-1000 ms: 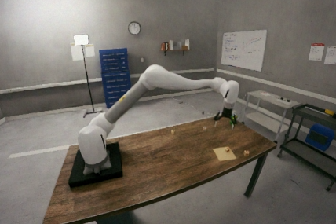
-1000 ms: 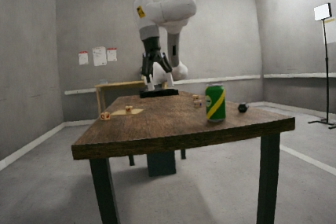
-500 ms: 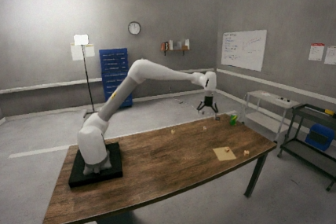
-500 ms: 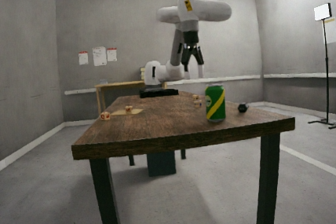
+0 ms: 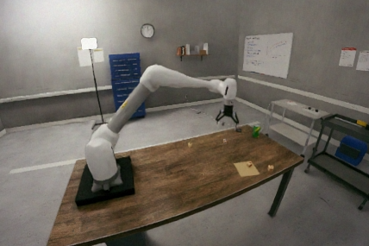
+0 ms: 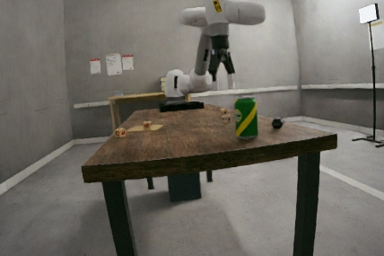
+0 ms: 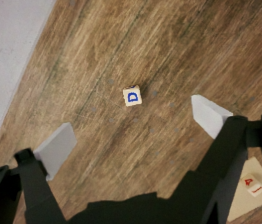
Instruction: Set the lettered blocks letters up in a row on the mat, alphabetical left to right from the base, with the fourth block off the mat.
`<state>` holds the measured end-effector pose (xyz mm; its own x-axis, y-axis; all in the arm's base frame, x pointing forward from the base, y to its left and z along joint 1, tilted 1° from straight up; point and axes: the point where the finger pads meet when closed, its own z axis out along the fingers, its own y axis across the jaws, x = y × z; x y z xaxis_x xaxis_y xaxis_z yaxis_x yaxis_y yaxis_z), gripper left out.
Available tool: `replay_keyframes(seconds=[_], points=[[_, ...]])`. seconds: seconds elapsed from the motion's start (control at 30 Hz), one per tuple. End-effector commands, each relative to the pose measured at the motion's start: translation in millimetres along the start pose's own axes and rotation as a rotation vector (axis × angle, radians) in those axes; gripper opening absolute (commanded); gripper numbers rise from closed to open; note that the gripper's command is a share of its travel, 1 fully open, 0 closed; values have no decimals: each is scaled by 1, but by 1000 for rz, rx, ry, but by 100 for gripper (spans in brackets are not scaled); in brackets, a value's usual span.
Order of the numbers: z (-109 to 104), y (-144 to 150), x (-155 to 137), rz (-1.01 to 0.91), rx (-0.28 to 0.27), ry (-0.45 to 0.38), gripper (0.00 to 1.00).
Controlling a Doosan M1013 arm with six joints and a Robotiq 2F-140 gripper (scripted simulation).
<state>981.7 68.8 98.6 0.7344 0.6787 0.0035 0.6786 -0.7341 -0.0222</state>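
My gripper [image 5: 228, 123] [image 6: 222, 84] [image 7: 131, 120] is wide open and empty, high above the table. A small block [image 5: 224, 141] [image 6: 225, 119] [image 7: 132, 97] shows a blue D, which looks nearly upright in the wrist view; it lies below and a little ahead of the fingers there. The tan mat [image 5: 241, 172] [image 6: 156, 128] [image 7: 239, 206] bears one block [image 5: 249, 164] [image 6: 147, 124] [image 7: 253, 185] with red marks on two faces. Another block [image 5: 271, 167] [image 6: 120, 133] with red marks stands off the mat. A fourth block [image 5: 190, 144] [image 6: 223, 110] lies nearer the base; its letter is unreadable.
A green and yellow can [image 5: 256, 131] [image 6: 246, 118] stands near the table's far end. A small dark object [image 5: 238, 130] [image 6: 277, 123] lies near the edge on the D block's side. The wooden table [image 5: 164, 184] [image 6: 193, 146] ends at the left of the wrist view, with floor beyond.
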Motion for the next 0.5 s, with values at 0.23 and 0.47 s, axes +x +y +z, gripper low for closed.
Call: replay_keyframes(seconds=[0.23, 0.47], points=[[1, 26, -22, 253, -1, 2, 100], [3, 47, -41, 456, -1, 2, 100]])
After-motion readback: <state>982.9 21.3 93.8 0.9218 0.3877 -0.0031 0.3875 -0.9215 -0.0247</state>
